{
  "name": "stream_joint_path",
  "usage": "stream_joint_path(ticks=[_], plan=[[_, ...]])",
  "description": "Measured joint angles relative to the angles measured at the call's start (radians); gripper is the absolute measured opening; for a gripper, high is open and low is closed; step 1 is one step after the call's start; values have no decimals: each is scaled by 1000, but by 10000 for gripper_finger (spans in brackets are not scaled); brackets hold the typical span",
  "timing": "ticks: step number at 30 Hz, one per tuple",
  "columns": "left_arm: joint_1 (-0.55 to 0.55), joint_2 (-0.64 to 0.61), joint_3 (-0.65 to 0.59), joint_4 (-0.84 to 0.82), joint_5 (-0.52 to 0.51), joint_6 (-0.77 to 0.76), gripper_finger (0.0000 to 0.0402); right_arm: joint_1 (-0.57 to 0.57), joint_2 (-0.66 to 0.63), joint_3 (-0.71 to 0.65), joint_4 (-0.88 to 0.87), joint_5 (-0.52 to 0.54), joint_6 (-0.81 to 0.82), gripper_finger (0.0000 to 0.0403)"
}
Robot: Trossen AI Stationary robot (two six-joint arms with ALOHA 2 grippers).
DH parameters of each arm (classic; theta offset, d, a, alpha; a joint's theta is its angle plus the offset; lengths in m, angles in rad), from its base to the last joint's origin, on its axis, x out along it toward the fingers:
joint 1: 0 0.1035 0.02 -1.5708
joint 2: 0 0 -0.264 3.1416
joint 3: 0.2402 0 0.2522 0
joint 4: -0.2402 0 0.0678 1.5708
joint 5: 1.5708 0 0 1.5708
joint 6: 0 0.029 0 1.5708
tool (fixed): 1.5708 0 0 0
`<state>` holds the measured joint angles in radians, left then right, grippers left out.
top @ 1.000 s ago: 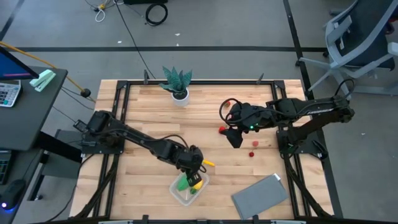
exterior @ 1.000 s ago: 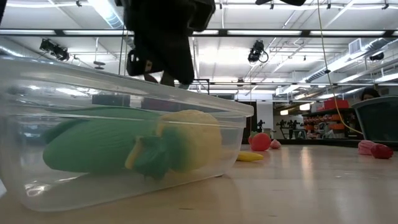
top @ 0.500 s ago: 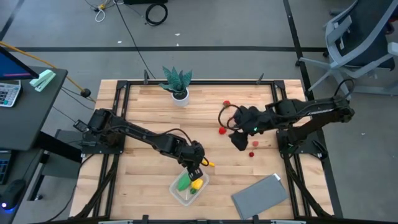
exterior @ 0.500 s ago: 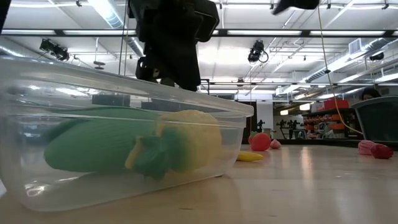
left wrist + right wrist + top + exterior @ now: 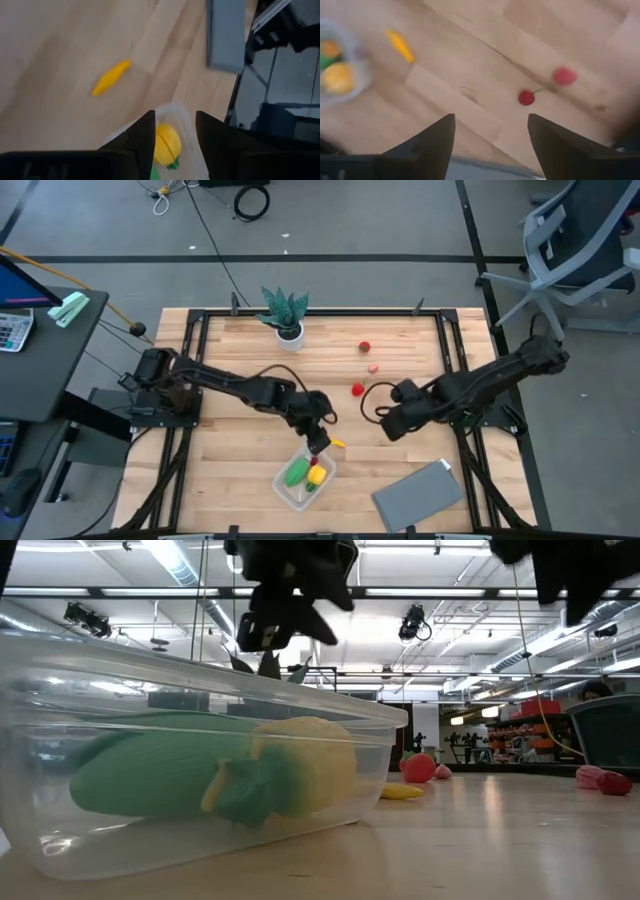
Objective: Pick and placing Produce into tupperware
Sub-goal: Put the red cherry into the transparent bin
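The small clear plastic tupperware box (image 5: 304,481) holds green and yellow toy produce (image 5: 215,776). The left gripper (image 5: 318,438), just beyond it, and the right gripper (image 5: 490,137) are both spread and empty, the low view cutting off both arms.

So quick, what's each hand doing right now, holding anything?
Left hand: open, empty, above the tupperware.
Right hand: open, empty, over the table.

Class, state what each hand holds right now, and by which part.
Nothing is held: the left hand and the right hand are both open and empty.
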<state>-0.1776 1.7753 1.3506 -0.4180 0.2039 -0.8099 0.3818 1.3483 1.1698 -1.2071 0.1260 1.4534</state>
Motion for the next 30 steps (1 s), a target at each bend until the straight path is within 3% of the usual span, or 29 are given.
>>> stream_joint_path(ticks=[4,9,22,30], plan=[[29,-18,1,20,0,39,151,0,0,-179,182,-18,143,257],[46,-17,1,24,3,47,143,1,0,-311,264,-40,109,256],[46,-16,1,24,3,116,137,1,-1,-411,301,-29,64,257],[48,-16,1,25,3,117,134,0,-1,-522,500,-24,74,256]])
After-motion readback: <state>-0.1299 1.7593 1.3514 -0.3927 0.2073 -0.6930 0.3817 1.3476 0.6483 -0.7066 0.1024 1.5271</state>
